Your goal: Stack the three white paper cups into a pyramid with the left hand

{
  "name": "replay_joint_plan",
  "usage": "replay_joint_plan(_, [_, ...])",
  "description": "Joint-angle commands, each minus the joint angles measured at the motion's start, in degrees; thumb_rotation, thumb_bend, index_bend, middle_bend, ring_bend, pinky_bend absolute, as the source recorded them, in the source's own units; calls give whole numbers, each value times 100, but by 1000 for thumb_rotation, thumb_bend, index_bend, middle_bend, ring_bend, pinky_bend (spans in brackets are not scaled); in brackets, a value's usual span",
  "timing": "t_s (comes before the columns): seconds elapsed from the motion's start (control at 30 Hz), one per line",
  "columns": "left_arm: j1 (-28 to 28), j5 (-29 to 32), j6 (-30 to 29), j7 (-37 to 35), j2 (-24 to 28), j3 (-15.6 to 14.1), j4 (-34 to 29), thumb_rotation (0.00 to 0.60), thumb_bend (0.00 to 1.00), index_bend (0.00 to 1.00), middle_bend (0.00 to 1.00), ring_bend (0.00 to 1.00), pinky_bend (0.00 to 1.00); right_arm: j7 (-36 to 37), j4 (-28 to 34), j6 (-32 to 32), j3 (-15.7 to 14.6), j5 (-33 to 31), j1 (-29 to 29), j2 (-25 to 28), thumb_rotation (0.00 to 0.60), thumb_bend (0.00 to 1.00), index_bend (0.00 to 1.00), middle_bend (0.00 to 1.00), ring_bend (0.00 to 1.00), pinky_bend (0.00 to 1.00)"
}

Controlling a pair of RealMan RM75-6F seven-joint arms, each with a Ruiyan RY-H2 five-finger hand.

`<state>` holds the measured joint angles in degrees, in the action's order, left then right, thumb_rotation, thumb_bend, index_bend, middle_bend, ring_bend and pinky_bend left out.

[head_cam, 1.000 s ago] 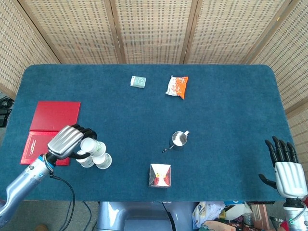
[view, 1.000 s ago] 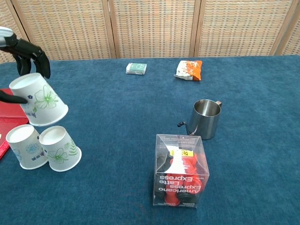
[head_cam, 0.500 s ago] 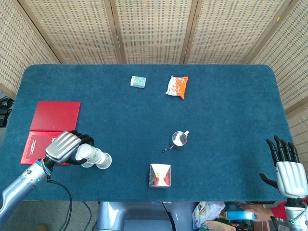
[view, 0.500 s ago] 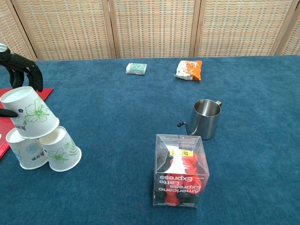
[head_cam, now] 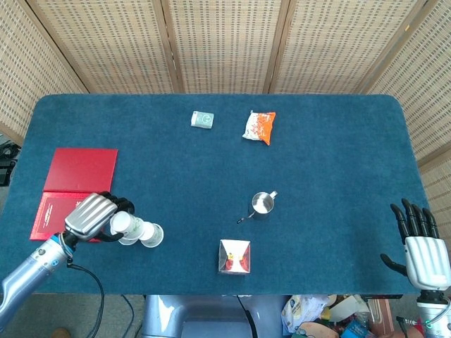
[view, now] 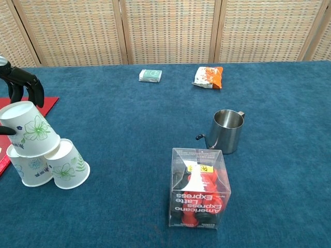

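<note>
Three white paper cups with flower prints stand mouth-down at the table's front left. Two lower cups (view: pixel 26 166) (view: pixel 68 165) sit side by side, touching. The third cup (view: pixel 28 129) (head_cam: pixel 123 223) rests tilted on top of them, leaning left. My left hand (head_cam: pixel 90 215) holds this top cup, thumb against its left side and fingers (view: pixel 25 82) arched just over its far side. My right hand (head_cam: pixel 423 248) hangs open over the table's front right corner, away from everything.
One open red booklet lies just behind the cups. A steel pitcher (view: pixel 227 130) and a clear box with a red item (view: pixel 200 188) stand mid-table. A green packet (view: pixel 150 75) and an orange snack bag (view: pixel 208 76) lie at the back of the blue table (head_cam: pixel 338 162).
My left hand has lowered the top cup from above the pair down onto them, moving left. The right hand has stayed where it was.
</note>
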<state>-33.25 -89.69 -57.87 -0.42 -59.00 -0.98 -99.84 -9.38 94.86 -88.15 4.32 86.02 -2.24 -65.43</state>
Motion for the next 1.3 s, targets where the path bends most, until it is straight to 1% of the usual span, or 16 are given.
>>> replay_joint_plan(0.03, [-15,-6,19,-12,-42,4,15,600,234,401,445,476,361,-1,6,1,2,-4,0,4,600,0,0,0,0,0])
replay_joint_plan(0.13, [-14,-34,5,-5,-69,4,22,600,234,401,421,445,361,-3,12,5,1,-6,0,7,600,0,0,0,0,0])
replay_joint_plan(0.2, [-10,-59,-15,-1,-99,5,35,600,234,395,365,386,352,-4,18,10,-2,-8,0,9,600,0,0,0,0,0])
replay_joint_plan(0.27, [-12,-89,-14,-51,-123,-5,33,600,234,306,212,244,295,-2,23,11,-1,-10,0,16,600,0,0,0,0,0])
replay_joint_plan(0.3, [-23,-120,7,-106,-120,-21,31,600,234,219,122,152,245,2,27,7,-1,-10,3,19,600,0,0,0,0,0])
replay_joint_plan(0.33, [-39,-170,32,-179,-107,-43,21,600,233,110,41,62,182,9,29,2,0,-11,5,23,600,0,0,0,0,0])
replay_joint_plan(0.37, [-54,-229,39,-261,-84,-62,19,600,233,35,2,11,134,17,29,2,0,-12,7,26,600,0,0,0,0,0])
replay_joint_plan(0.43, [-71,-353,37,-421,-31,-110,6,600,233,0,0,0,93,23,34,6,-1,-12,6,32,600,0,0,0,0,0])
replay_joint_plan(0.6, [-74,-579,-28,-730,175,-209,-57,600,232,0,0,0,48,14,44,10,-10,-1,7,36,600,0,0,0,0,0])
replay_joint_plan(0.73, [42,-623,-325,-870,367,-189,-132,600,232,0,0,0,11,9,59,-1,-13,11,11,40,600,0,0,0,0,0])
replay_joint_plan(0.87, [302,-481,-788,-827,564,-116,-183,600,230,0,0,0,0,17,59,-19,-22,32,20,44,600,0,0,0,0,0])
replay_joint_plan(0.97, [577,-208,-1170,-671,684,-43,-225,600,229,0,0,0,0,32,65,-24,-25,42,23,53,600,0,0,0,0,0])
replay_joint_plan(1.03, [841,114,-1513,-456,729,27,-219,600,229,0,0,0,0,38,72,-28,-29,49,26,59,600,0,0,0,0,0])
replay_joint_plan(1.1, [1136,505,-1887,-61,672,103,-242,600,229,0,0,0,0,45,87,-39,-36,70,30,68,600,0,0,0,0,0])
replay_joint_plan(1.2, [1548,1278,-2396,708,429,239,-295,600,229,0,0,0,0,57,115,-67,-54,123,40,81,600,0,0,0,0,0])
replay_joint_plan(1.3, [1776,1703,-2580,950,248,272,-391,600,229,0,0,0,0,60,135,-95,-71,173,50,92,600,0,0,0,0,0])
